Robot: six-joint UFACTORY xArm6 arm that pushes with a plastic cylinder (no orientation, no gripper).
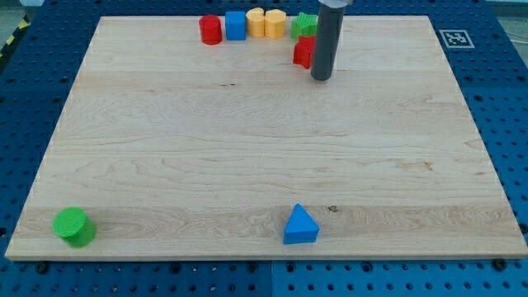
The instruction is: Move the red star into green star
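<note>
The arm carries no hand, only a rod; my tip [321, 78] rests just right of the red star [303, 52], grasping nothing. The star lies near the worktop [247, 165] top edge, touching or nearly touching the green star [304, 25]. It looks light, rigid, likely to pivot; push its lower face
</note>
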